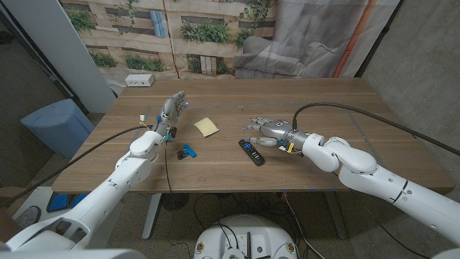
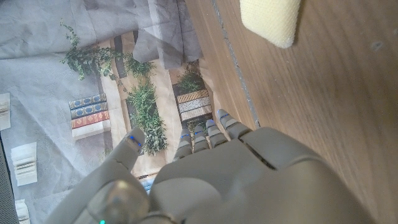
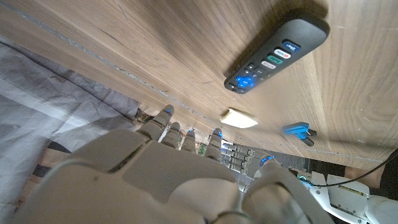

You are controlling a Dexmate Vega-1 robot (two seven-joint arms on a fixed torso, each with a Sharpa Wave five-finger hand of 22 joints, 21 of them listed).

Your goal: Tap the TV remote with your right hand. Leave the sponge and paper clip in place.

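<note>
A black TV remote [image 1: 251, 151] lies on the wooden table [image 1: 345, 108] near the front middle; it also shows in the right wrist view as the remote [image 3: 277, 54] with coloured buttons. My right hand [image 1: 267, 130] hovers just right of and behind the remote, fingers spread, holding nothing. A yellow sponge [image 1: 207, 127] lies left of the remote, seen too as the sponge [image 2: 270, 20] and sponge [image 3: 239, 118]. A blue paper clip [image 1: 188, 151] sits in front of the sponge, and shows as the clip [image 3: 298, 130]. My left hand [image 1: 169, 115] stands upright at the left, fingers apart, empty.
A white power strip [image 1: 139, 80] lies at the table's far left corner. A blue bin [image 1: 54, 124] stands on the floor to the left. Cables run from both arms across the table. A printed backdrop hangs behind.
</note>
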